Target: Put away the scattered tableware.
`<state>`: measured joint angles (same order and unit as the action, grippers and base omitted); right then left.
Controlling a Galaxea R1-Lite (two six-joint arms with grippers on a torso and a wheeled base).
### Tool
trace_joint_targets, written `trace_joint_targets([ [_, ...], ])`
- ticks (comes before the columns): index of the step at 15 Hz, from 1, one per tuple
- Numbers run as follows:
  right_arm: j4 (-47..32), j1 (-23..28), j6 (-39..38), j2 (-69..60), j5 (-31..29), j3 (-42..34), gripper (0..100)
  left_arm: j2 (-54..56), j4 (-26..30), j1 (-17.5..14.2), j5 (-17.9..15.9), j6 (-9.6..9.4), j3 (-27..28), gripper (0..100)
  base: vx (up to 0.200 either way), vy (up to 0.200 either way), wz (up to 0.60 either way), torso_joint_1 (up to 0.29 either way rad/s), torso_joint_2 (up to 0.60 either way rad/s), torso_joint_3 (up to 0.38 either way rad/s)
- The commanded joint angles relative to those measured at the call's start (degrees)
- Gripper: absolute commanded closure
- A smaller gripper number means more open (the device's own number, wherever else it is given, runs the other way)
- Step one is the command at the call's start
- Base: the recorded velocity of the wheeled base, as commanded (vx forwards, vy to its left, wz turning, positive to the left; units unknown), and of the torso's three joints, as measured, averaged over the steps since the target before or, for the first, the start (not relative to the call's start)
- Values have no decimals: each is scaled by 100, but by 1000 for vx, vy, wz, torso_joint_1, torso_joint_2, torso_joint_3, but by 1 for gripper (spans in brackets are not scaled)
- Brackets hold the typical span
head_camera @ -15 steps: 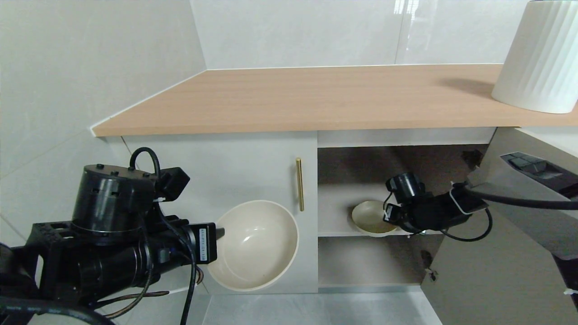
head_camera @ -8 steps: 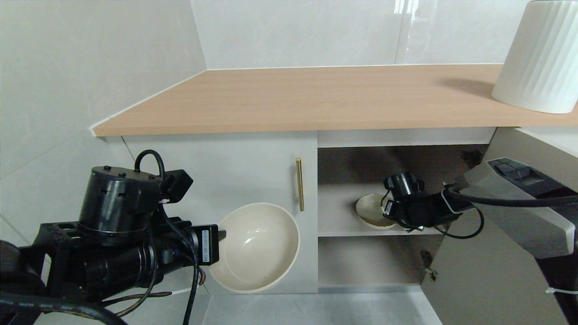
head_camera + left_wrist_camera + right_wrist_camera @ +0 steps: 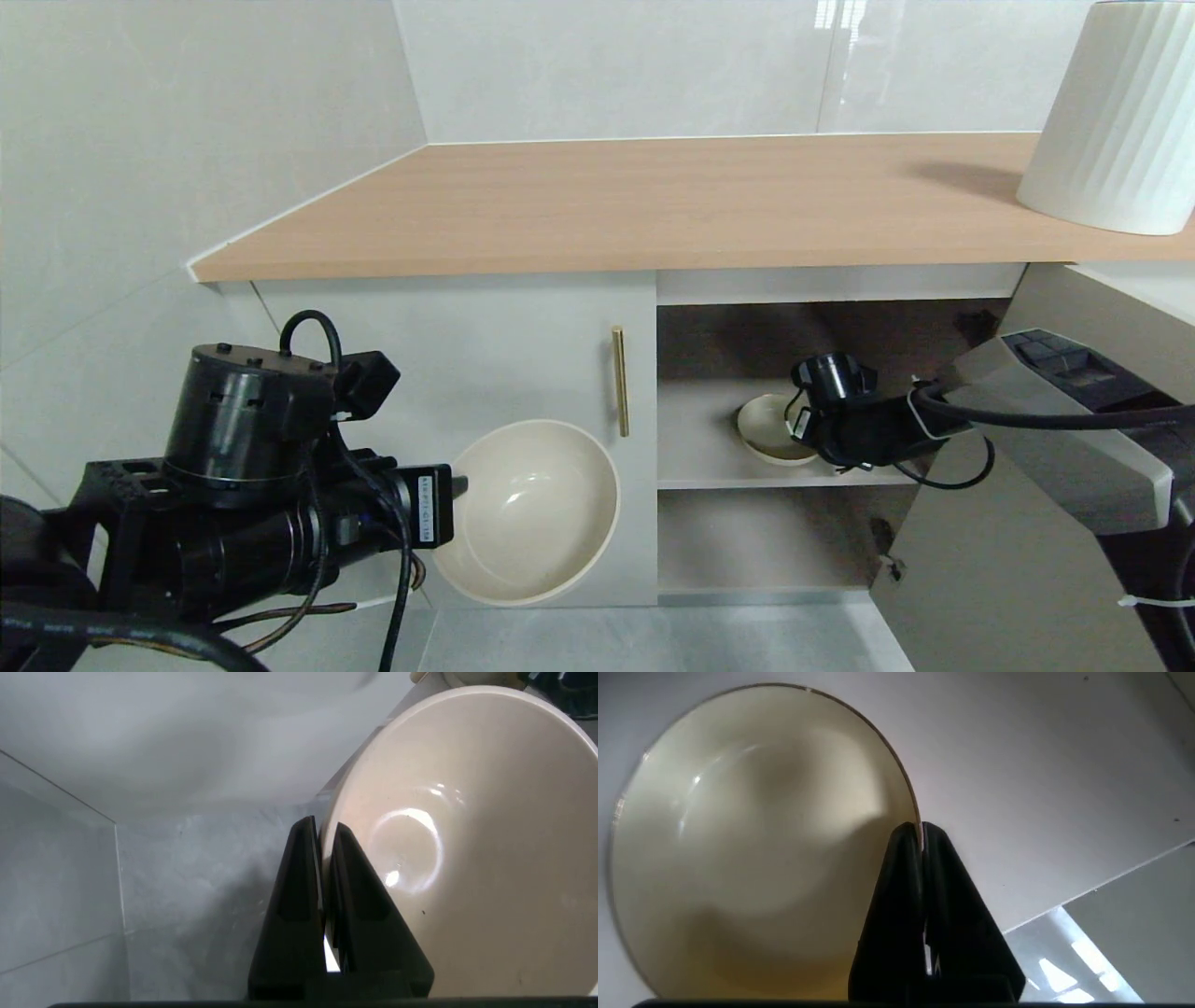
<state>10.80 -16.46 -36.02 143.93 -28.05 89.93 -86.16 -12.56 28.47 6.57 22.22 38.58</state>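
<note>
Head view, left side: the left hand (image 3: pixel 456 483) hung low in front of the closed cabinet door (image 3: pixel 467 345), clamped on the rim of a large bowl (image 3: pixel 532 509).
Large bowl: cream-coloured and tipped up on edge, hollow facing outward. It was held clear of the floor (image 3: pixel 653 639), and its upper rim sat just beside the brass handle (image 3: pixel 618 381) at the door's edge.
Left wrist view: the two black fingers (image 3: pixel 301 887) stood nearly together, with only the thin rim of the large bowl (image 3: pixel 467 840) between them. Grey floor tiles (image 3: pixel 187 887) lay beyond.
Right hand: the right hand (image 3: pixel 814 439) was inside the open compartment of the cabinet, level with the middle shelf (image 3: pixel 700 448), and had hold of a small bowl (image 3: pixel 767 427) by its near edge.
Small bowl: cream too, hollow side up, low over the shelf and towards the back. From where I stood I could not tell whether its foot touched the shelf.
Right wrist view: the fingers (image 3: pixel 901 887) were pressed close on the rim of the small bowl (image 3: pixel 757 831), with the pale shelf surface (image 3: pixel 1046 793) behind it.
Open door: a grey door (image 3: pixel 980 579) was swung out at the right of the compartment.
Table: the wooden table (image 3: pixel 653 205) ran across above the cabinet, and a white ribbed container (image 3: pixel 1116 121) stood at its right end.
</note>
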Motion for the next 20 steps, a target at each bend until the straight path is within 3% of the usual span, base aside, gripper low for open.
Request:
trace_joint_targets([
  [1,1,2,8,38,-7,77,0,-32,-1,1,2,1,0,100,0,0,0,0,0,0],
  [6,-25,-7,-159,-296,-122,-72,0,-173,-89,1,2,-8,0,100,0,0,0,0,0,0],
  [10,-34,-367,-124,-1702,379,-1390,0,-533,-397,10,2,-104,0,100,0,0,0,0,0,0],
  [11,-52,-622,113,-2590,924,-2076,0,-700,-485,45,11,-359,-9,100,0,0,0,0,0,0],
  [13,-52,-973,860,-3600,1557,-2981,0,-876,-546,265,20,-526,9,100,0,0,0,0,0,0],
  [15,-52,-1422,1352,-4409,1961,-3605,0,-1034,-660,502,72,-561,0,100,0,0,0,0,0,0],
  [20,-729,-2468,1554,-5147,2374,-3922,0,-1271,-678,950,178,-561,0,100,0,0,0,0,0,0],
])
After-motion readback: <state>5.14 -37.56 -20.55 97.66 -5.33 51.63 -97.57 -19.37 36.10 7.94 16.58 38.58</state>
